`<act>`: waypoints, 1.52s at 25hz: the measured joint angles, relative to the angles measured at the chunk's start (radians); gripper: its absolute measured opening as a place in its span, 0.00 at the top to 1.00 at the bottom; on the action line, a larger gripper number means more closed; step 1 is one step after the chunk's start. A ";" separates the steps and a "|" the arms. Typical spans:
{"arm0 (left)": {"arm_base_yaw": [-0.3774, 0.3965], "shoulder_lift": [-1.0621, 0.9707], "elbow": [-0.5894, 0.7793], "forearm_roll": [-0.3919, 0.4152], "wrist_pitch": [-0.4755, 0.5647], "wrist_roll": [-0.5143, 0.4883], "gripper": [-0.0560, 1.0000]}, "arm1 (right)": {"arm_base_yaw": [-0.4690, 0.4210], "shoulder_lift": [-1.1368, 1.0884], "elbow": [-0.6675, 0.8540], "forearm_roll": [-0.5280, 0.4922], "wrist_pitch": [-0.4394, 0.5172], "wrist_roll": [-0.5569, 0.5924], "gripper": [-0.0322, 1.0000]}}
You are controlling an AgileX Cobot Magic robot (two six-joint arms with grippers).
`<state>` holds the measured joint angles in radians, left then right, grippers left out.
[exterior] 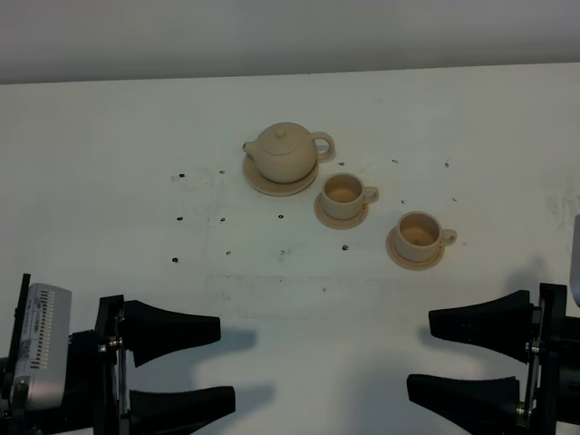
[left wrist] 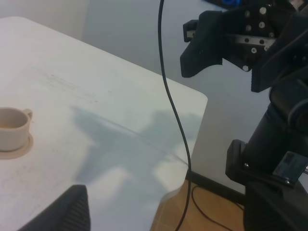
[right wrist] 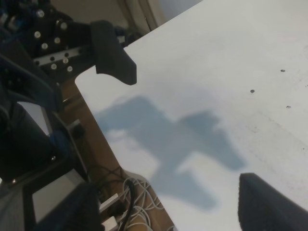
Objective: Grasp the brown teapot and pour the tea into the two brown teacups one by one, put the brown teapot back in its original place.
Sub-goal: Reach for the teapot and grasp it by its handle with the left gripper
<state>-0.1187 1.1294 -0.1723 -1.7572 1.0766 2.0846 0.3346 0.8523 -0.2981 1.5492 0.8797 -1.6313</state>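
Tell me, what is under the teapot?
A round, flat plate lies under the brown teapot. Only its edge shows around the pot's base; the plate's middle is hidden by the pot.

In the high view the light is even and fairly bright, coming from above. The table (exterior: 109, 127) looks off-white and greys toward the strip at 12 o'clock. The left gripper (exterior: 227, 362) throws a soft shadow toward 3 o'clock, and the right gripper (exterior: 419, 353) throws one toward 9 o'clock. The teapot (exterior: 285, 152) and cups (exterior: 343, 195) cast only faint, short shadows. Fine detail is slightly soft. In both wrist views broad grey shadows with blurred edges lie on the table, and the nearest fingers (left wrist: 67, 211) are dark and out of focus.
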 joint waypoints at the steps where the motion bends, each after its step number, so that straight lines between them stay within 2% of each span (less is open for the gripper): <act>1: 0.000 0.000 0.000 0.000 0.000 0.000 0.36 | 0.000 0.000 0.000 0.001 0.000 0.000 0.39; 6: 0.000 0.000 0.000 -0.012 0.000 0.000 0.36 | 0.000 0.000 -0.014 0.021 -0.022 0.000 0.39; 11: 0.000 0.000 0.000 -0.037 0.004 0.000 0.36 | 0.000 0.000 -0.110 0.028 -0.034 0.000 0.39; 15: 0.000 0.000 0.000 -0.038 0.013 0.000 0.38 | 0.000 0.000 -0.185 0.033 -0.082 0.000 0.39; 19: 0.000 0.000 0.000 -0.038 0.017 0.000 0.43 | 0.000 -0.034 -0.234 0.036 -0.185 0.000 0.40; 23: 0.000 -0.005 -0.001 -0.038 0.034 -0.012 0.51 | 0.000 -0.160 -0.252 0.037 -0.355 0.000 0.42; 27: 0.000 -0.054 -0.062 -0.034 -0.024 -0.139 0.62 | 0.000 -0.316 -0.252 0.007 -0.516 0.067 0.46; 29: 0.000 -0.086 -0.126 -0.022 -0.090 -0.248 0.65 | 0.000 -0.373 -0.253 -0.054 -0.553 0.161 0.49; 31: 0.000 -0.114 -0.199 0.013 -0.160 -0.344 0.66 | 0.000 -0.415 -0.254 -0.164 -0.551 0.274 0.52; 34: 0.000 -0.130 -0.320 0.125 -0.237 -0.507 0.66 | 0.000 -0.435 -0.254 -0.395 -0.499 0.515 0.56; 38: 0.000 -0.130 -0.468 0.305 -0.301 -0.738 0.66 | 0.000 -0.436 -0.262 -0.754 -0.368 0.862 0.58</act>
<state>-0.1187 0.9993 -0.6401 -1.4518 0.7752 1.3470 0.3346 0.4165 -0.5602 0.7951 0.5118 -0.7690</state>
